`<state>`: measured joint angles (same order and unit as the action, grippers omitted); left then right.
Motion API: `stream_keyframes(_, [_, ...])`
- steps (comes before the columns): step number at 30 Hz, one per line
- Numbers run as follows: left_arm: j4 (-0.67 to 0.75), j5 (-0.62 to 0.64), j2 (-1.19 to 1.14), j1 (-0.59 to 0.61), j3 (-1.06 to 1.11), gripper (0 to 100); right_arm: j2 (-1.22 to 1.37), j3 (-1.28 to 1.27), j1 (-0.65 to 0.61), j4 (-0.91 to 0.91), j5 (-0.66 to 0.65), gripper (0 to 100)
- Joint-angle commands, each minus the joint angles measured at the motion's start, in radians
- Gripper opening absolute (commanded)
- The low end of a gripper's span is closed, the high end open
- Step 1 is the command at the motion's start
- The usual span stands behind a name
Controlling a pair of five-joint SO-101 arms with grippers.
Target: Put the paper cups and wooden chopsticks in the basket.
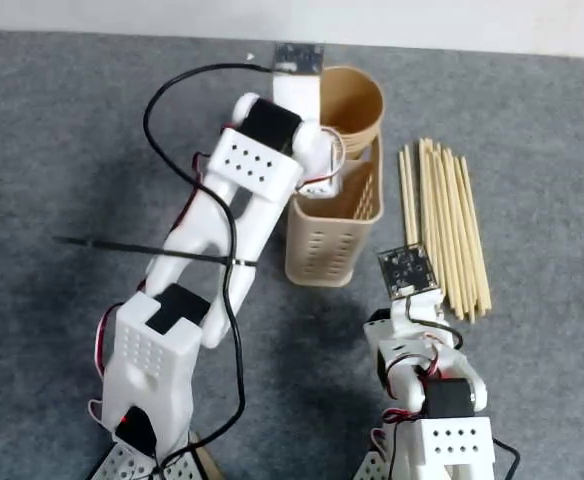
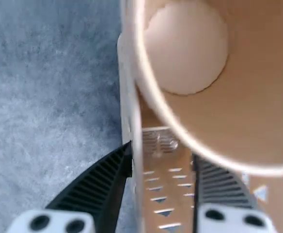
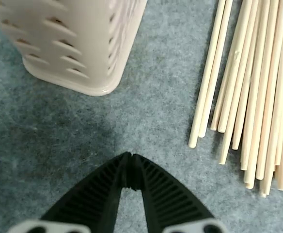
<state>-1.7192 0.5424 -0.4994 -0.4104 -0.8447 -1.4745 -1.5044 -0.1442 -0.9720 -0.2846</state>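
**While my right gripper is pinched closed, the other gapes**

Open carpet separates the basket and wooden chopsticks beyond my right tips. Farther, my left gripper straddles the basket's wall; the paper cup tilts at its far end.

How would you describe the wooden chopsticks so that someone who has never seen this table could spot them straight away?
On the grey carpet, find the beige slotted basket standing in the middle. Beside it, on the side of the right arm, lie the wooden chopsticks, apart from the basket. They are a flat bundle of long, pale sticks, unlike the round paper cup at the basket's far end.
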Motion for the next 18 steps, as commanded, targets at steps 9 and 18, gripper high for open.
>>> stream_keyframes(9, [-0.006,-0.092,0.186,0.015,-0.266,21,-0.007,0.004,0.005,0.015,-0.005,0.6])
stream_keyframes(18, [-0.031,-0.095,0.337,0.257,-0.269,21,-0.001,0.013,0.027,0.005,-0.005,0.6])
